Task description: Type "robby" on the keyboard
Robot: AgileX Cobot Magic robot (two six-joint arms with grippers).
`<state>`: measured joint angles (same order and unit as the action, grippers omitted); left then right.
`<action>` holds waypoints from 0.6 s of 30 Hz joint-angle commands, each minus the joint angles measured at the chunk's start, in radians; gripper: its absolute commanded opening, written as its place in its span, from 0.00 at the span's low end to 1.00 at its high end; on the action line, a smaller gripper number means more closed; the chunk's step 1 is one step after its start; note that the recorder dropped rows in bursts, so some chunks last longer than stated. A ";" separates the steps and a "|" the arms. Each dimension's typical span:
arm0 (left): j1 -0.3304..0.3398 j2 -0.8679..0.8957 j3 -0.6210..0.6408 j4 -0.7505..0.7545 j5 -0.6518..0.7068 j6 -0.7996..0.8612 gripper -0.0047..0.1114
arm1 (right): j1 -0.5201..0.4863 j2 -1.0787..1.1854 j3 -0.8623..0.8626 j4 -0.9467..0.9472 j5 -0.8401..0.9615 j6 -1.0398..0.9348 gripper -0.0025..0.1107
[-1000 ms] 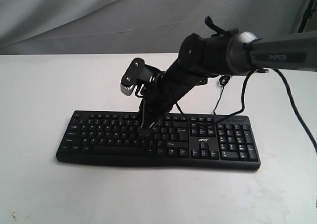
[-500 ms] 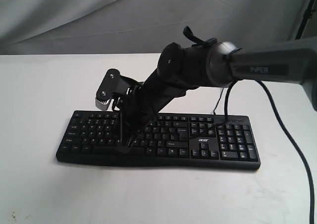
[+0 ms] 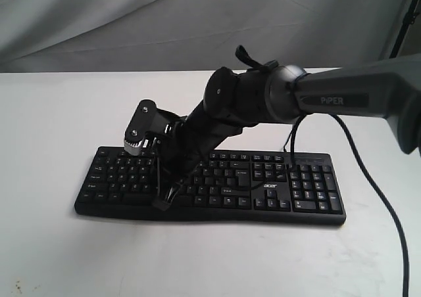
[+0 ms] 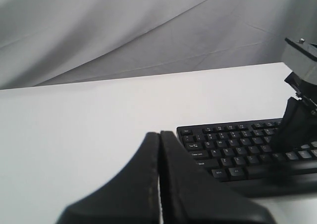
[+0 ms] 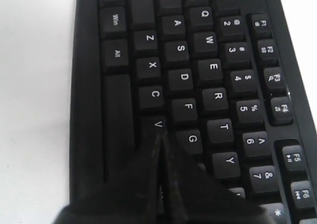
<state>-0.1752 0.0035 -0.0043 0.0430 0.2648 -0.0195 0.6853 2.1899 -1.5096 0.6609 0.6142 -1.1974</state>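
The black acer keyboard [image 3: 276, 182] lies flat on the white table [image 3: 52, 119], its long side running left to right and its number pad at the right end. The right arm [image 3: 263, 100] reaches across the middle and slants down onto the left half of the letter block. The right gripper [image 3: 162, 202] has its fingers pressed together on nothing, making one blunt point.

In the right wrist view the right gripper [image 5: 159, 140] meets the near letter row at the edge of the V key [image 5: 157, 125], just beside G [image 5: 192, 139]. The B key is hidden under the fingers, so I cannot tell whether it is pressed.

I judge this to be the "b" part of the word. The next move calls for a clean lift, then either a second straight press in the same spot or a shift to Y [image 5: 229, 160] on the far letter row, depending on which "b" this is.

The left gripper [image 4: 159, 149], fingers likewise together and empty, hangs over bare table off the keyboard's left end — well clear of the keys.
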 commanded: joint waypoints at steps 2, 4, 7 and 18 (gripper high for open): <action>-0.006 -0.003 0.004 0.005 -0.006 -0.003 0.04 | 0.002 0.004 -0.004 0.005 -0.009 -0.007 0.02; -0.006 -0.003 0.004 0.005 -0.006 -0.003 0.04 | 0.002 0.004 -0.004 0.005 -0.011 -0.007 0.02; -0.006 -0.003 0.004 0.005 -0.006 -0.003 0.04 | 0.002 0.004 -0.004 0.005 -0.014 -0.007 0.02; -0.006 -0.003 0.004 0.005 -0.006 -0.003 0.04 | 0.002 0.004 -0.004 0.011 -0.038 -0.013 0.02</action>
<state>-0.1752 0.0035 -0.0043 0.0430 0.2648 -0.0195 0.6853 2.1992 -1.5096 0.6609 0.5871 -1.1974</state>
